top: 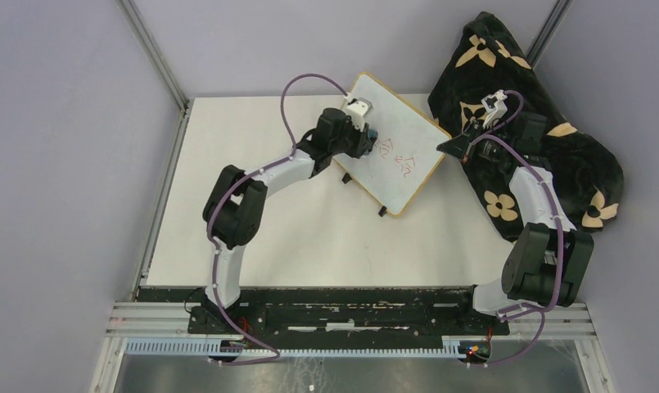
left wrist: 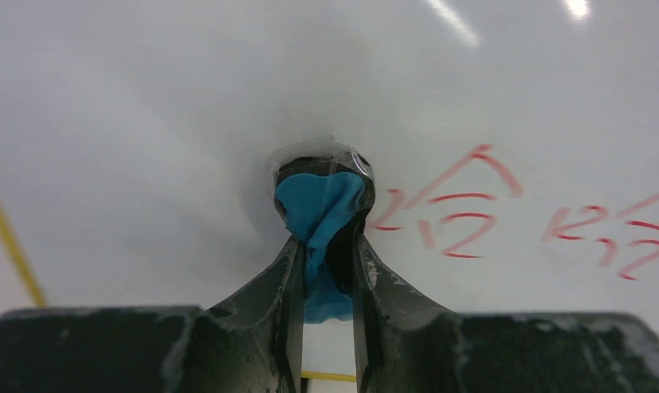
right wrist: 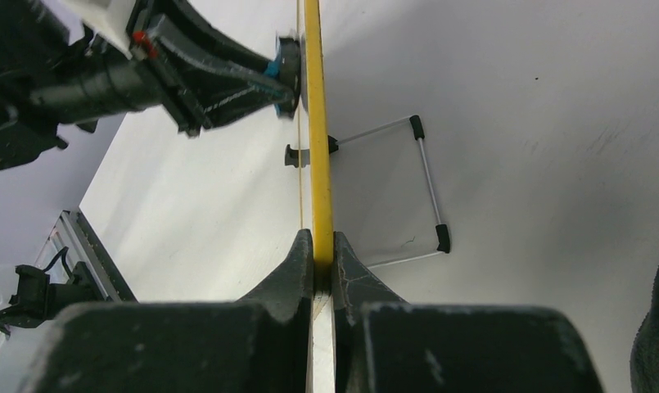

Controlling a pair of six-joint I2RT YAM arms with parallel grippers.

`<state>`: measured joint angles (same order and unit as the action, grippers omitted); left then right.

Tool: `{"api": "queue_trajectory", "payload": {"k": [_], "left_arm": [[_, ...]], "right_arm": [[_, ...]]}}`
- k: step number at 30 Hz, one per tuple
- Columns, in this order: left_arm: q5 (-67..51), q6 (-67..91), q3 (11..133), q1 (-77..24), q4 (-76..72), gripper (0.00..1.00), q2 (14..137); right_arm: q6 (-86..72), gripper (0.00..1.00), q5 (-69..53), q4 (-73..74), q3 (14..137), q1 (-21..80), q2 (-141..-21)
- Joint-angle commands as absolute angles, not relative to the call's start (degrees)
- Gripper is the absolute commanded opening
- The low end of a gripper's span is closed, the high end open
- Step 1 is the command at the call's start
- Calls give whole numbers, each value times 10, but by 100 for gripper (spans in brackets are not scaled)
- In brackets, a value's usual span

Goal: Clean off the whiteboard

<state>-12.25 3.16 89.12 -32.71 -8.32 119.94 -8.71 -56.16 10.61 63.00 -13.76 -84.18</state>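
The whiteboard point(top: 395, 147) with a light-wood frame stands tilted at the table's back middle, red marks point(top: 397, 159) on its face. My left gripper point(top: 368, 137) is shut on a small blue eraser point(left wrist: 318, 209) and presses it against the board just left of the red marks point(left wrist: 461, 221). My right gripper point(top: 450, 147) is shut on the board's right edge; in the right wrist view the yellowish frame edge point(right wrist: 317, 147) runs up from between the fingers, with the left gripper point(right wrist: 281, 78) on the board's other side.
A black cloth with tan flower prints point(top: 526, 123) lies heaped at the back right, under my right arm. The board's wire stand with black feet point(right wrist: 428, 184) shows behind it. Grey walls close in the white table point(top: 309, 237).
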Motion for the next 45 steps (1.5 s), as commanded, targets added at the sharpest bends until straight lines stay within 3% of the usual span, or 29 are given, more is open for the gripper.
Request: {"api": "queue_trajectory", "payload": {"k": [1,12,24,31,45], "left_arm": [[-172,36,881,-412,-98,3,1161],[-133,13,910,-471,-70,3,1175],[-122,-24,991,-332,-33,3,1222],[-125,-39,1021,-313,-18,3,1236],[-150,-2,884,-437,-64,3,1166]], "right_arm": [[-39,1,-567,151,626,-118,-857],[-39,1,-569,153,627,-116,-853],[-38,1,-571,151,632,-116,-859],[-38,1,-571,153,633,-116,-859],[-38,1,-572,152,632,-114,-859]]}}
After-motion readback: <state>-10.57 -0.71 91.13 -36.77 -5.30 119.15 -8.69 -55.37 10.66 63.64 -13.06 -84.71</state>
